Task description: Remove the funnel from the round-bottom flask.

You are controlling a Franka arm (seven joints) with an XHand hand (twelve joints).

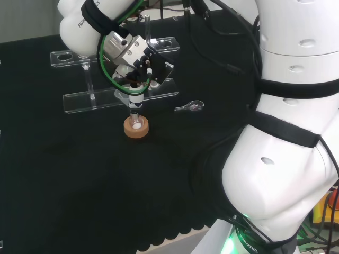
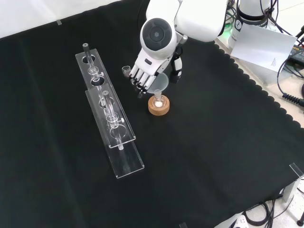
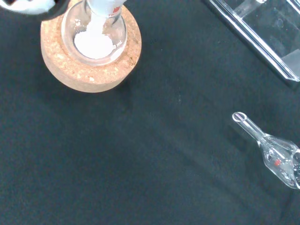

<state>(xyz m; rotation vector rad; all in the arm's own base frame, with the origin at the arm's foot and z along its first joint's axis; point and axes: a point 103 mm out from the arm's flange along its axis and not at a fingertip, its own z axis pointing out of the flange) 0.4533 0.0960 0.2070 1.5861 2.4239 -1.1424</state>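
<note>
A round-bottom flask point(image 2: 158, 101) with white powder point(image 3: 95, 43) in it sits on a cork ring point(image 1: 136, 129) point(image 2: 158, 108) point(image 3: 89, 63) mid-bench. A translucent funnel point(image 2: 161, 82) point(image 1: 130, 93) stands in its neck, with the stem point(image 3: 106, 6) still inside the flask. The hand point(image 2: 148, 70) point(image 1: 135, 57) hangs directly over the flask. Its fingers point(image 2: 140, 84) are curled on one side of the funnel's cone and its thumb point(image 2: 176, 67) on the other, not closed round it.
Two clear racks point(image 2: 110, 118) point(image 1: 119, 99) with test tubes stand left of the flask in the front view, behind it in the head view. A small glass scoop point(image 1: 189, 107) point(image 3: 273, 152) lies on the cloth nearby. The arm's white links point(image 1: 286, 137) are at the head view's right.
</note>
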